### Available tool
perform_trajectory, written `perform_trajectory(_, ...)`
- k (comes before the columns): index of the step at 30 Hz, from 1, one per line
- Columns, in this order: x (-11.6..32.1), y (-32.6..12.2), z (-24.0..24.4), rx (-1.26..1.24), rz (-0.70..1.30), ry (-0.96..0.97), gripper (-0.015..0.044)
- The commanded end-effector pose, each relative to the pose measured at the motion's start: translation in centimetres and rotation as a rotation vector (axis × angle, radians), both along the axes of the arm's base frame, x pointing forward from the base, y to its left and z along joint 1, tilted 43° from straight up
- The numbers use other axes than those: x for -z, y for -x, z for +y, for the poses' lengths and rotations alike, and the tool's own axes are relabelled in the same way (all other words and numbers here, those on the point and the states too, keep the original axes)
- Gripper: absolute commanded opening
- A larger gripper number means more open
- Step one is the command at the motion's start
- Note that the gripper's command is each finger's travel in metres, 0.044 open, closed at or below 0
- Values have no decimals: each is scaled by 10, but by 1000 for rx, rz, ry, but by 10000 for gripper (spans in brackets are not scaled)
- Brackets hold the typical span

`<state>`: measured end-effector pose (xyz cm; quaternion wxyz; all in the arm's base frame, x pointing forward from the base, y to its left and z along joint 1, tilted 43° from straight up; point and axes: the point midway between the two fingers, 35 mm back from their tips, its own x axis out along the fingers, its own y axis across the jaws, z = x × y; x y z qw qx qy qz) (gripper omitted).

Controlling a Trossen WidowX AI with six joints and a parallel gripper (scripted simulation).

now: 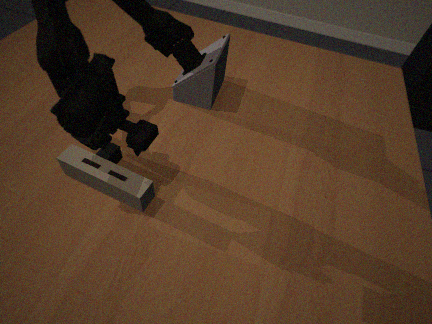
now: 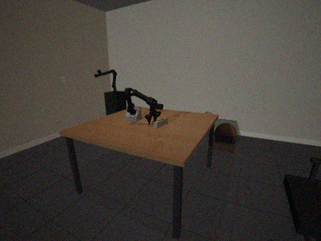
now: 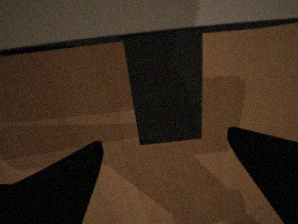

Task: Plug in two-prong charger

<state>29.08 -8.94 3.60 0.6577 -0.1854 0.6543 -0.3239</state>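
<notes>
The power strip lies on the wooden desk, with two dark slotted outlets on its upper face in the top view. The black arm rises from a pale wedge-shaped base and reaches down to the strip's side. Its jaws stand wide open and grip nothing, low over the desk just beside the strip. In the wrist view both black fingertips point inward from the lower corners, well apart. Between them, farther up that view, a dark block meets the strip's edge; its upper end lies at that edge and its lower end shows against the wood. It may be the charger, but its prongs cannot be made out, so its identity and the charger's exact place cannot be told for certain. Whether the block touches the strip is also unclear. Long shadows stretch across the desk away from the arm and base.
</notes>
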Motion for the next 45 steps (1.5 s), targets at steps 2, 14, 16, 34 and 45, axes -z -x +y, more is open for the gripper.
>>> perform_trajectory(2,1,7,1,4,-6,1,440)
perform_trajectory(14,3,20,2,4,-6,1,440)
perform_trajectory(16,3,22,3,4,-5,1,440)
perform_trajectory(34,-55,5,54,-404,-441,113,440)
perform_trajectory(45,-55,5,54,-404,-441,113,440)
